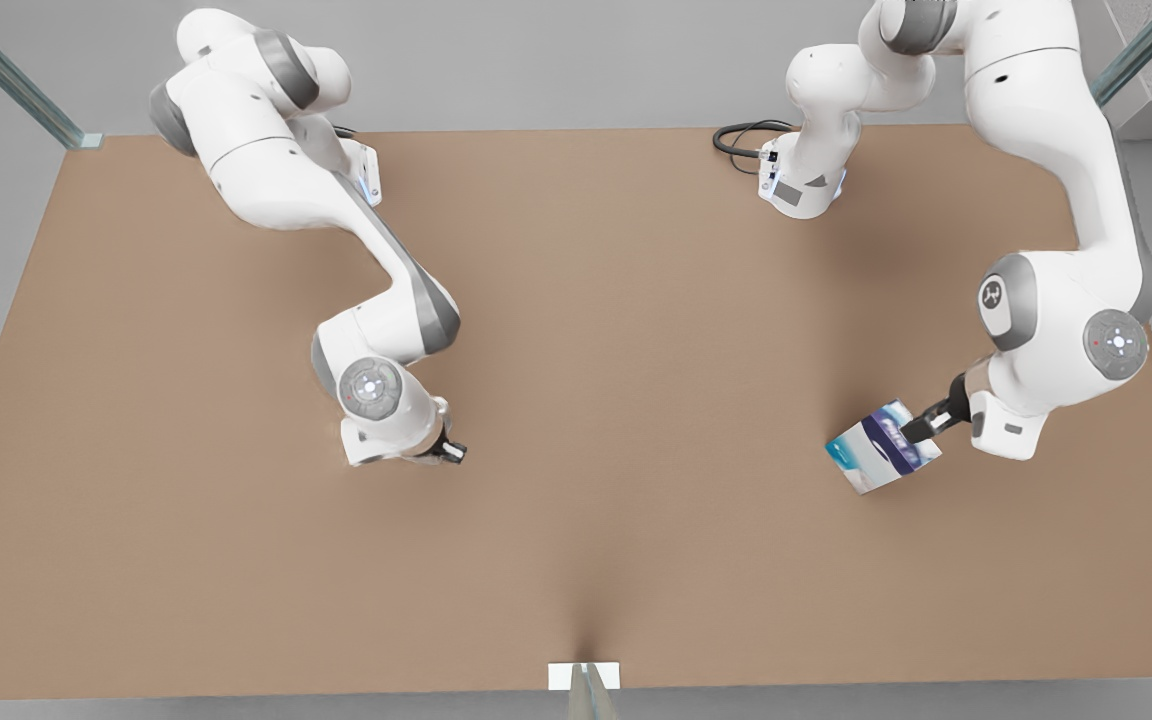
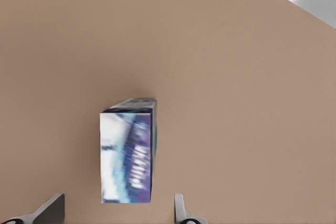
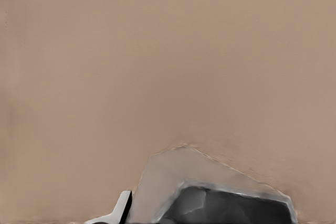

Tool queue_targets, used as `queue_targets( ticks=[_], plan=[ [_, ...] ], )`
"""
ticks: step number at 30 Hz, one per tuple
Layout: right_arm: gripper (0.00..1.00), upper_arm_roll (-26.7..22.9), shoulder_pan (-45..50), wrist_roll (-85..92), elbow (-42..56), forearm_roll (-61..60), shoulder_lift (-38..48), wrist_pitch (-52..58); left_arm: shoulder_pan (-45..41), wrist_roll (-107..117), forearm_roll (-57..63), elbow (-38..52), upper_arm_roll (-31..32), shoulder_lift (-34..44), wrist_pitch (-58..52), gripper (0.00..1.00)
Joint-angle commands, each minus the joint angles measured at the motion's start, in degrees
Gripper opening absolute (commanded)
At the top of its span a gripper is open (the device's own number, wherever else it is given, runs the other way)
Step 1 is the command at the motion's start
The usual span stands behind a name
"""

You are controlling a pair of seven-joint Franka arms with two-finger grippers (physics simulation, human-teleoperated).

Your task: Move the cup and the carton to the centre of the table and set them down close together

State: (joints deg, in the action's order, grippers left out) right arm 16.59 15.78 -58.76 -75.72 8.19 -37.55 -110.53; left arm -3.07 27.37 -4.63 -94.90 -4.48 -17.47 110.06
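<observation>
While the left gripper (image 1: 923,427) stood wide open around the white and blue box carton (image 1: 881,447) on the flat brown table (image 1: 636,350), far right, the right gripper (image 1: 448,451) sat at the small pale grey faceted cup (image 3: 210,192), left; its grip I could not tell. Next, I think, the 2 needed grabbing and carrying to the centre.

You'll find a black cable (image 1: 741,140) looped near the top of the front view, a little right of the middle, its curl lying flat. A greenish glass-like strut (image 1: 11,75) slants in from the front view's top left corner down to a small pale foot (image 1: 88,140), and a matching strut (image 1: 1141,45) slants across the top right corner. At the bottom middle, you can see a small white bracket (image 1: 584,676) holding a third upright strut (image 1: 588,702).
</observation>
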Motion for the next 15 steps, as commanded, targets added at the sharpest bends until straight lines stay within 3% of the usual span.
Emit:
queue_targets(
  ticks=[1,4,6,8,9,15],
  plan=[
    [0.21,-0.1,1.0,-1.0,1.1,-0.4,-0.9,-0.6,0.0,0.2,0.0,0.0,0.0,-1.0,1.0,1.0],
    [0.21,-1.6,9.9,-5.1,17.2,0.0,-12.3,-0.7,0.1,4.9,-0.1,-2.0,-0.1,-1.9,3.7,1.0],
    [0.21,-5.3,16.5,-5.1,28.1,0.1,-21.7,-3.7,0.1,4.2,0.0,-4.8,0.0,-1.8,3.6,1.0],
    [0.21,-6.2,19.7,-4.9,32.3,0.2,-26.9,-8.2,0.1,4.0,0.1,-5.2,-0.1,-2.0,2.6,1.0],
    [0.21,-8.1,21.2,-3.7,32.8,0.4,-27.8,-8.6,0.1,3.9,0.1,-5.2,-0.1,-2.3,2.8,1.0],
    [0.21,-8.2,22.8,2.8,32.8,3.8,-29.8,-11.0,0.1,-2.1,0.1,-6.4,-0.1,-3.4,3.6,1.0]
  ],
)
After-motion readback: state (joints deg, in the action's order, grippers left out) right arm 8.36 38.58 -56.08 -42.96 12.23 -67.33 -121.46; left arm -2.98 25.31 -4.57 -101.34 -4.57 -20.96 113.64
